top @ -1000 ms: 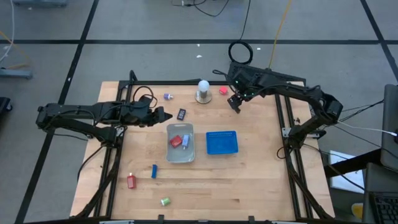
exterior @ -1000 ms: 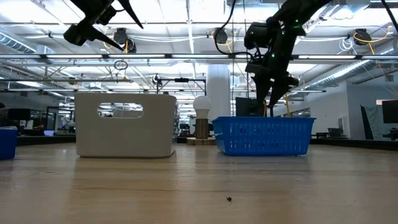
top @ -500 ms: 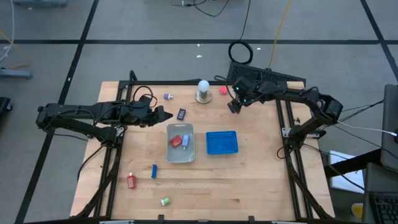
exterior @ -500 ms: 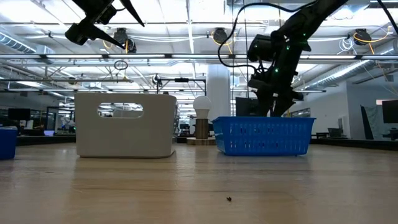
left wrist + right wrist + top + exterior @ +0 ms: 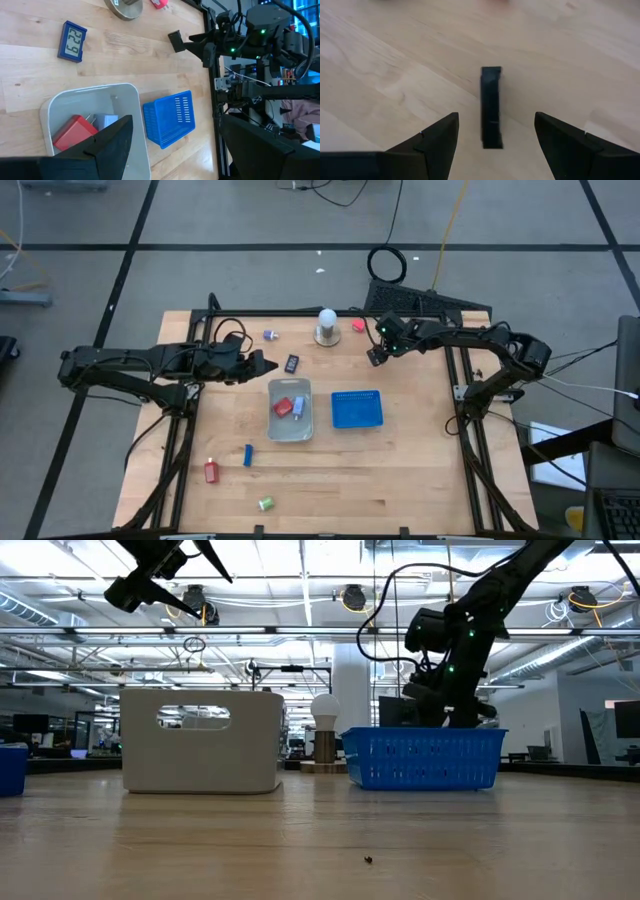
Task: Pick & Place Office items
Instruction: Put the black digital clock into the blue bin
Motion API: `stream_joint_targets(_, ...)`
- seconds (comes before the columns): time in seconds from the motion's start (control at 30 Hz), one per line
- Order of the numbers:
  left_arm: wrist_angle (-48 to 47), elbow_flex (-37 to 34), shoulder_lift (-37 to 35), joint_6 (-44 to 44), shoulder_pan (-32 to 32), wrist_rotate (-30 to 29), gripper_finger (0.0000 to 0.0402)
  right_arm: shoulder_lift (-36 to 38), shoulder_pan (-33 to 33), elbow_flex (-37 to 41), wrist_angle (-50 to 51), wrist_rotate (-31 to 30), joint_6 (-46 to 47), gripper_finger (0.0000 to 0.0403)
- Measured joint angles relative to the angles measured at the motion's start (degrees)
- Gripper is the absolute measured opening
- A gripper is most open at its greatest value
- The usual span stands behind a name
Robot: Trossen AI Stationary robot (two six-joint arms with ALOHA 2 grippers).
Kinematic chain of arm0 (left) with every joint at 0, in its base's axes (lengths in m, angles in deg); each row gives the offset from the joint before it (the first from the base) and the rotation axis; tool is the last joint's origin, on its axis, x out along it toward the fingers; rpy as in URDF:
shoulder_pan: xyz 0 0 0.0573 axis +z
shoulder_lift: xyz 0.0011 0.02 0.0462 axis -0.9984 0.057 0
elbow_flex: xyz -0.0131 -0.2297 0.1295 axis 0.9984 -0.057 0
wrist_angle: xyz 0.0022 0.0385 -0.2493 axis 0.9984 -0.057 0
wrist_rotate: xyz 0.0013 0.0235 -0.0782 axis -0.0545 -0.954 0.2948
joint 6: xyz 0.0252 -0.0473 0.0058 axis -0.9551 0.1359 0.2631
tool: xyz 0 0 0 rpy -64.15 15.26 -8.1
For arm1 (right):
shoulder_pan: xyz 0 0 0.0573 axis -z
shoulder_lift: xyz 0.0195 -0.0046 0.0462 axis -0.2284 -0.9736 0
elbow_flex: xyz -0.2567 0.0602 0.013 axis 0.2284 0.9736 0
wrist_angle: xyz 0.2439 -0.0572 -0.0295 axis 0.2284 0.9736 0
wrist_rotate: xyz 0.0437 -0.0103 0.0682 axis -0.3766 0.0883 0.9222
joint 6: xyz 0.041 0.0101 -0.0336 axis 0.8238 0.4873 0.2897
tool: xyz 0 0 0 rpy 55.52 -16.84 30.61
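The right gripper (image 5: 492,137), fingers spread, is over a black item (image 5: 491,106) near the far edge of the surface (image 5: 400,450). The left gripper (image 5: 262,365), also spread, waits beside the tray (image 5: 290,430).

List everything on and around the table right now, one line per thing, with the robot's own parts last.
Table: one, light wood.
Grey tray: one, table middle, holding a red item and a blue-grey item.
Blue basket: one, beside the tray.
White ball on round base: one, far edge.
Purple item: one, near the ball.
Small clock: one, blue-framed, beyond the tray.
Red item at far edge: one.
Black item: one, ahead of the right gripper.
Red bottle-like item, blue stick, green item: one each, near-left.
Left gripper: open, beside the clock.
Right gripper: open, low over the table.
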Motion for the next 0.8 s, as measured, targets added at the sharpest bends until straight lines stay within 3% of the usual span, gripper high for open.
stream_joint_targets(0.37, 0.0, 0.0, 0.0, 0.4, 0.0, 0.0, 0.0305, -1.2, -1.4, 1.4, -4.6, -1.8, 0.4, 0.0256)
stream_joint_targets(0.8, 0.1, 0.0, 0.0, 0.9, -0.1, 0.1, 0.0305, -9.5, -1.4, 1.2, -7.9, -3.1, -1.0, 0.0256)
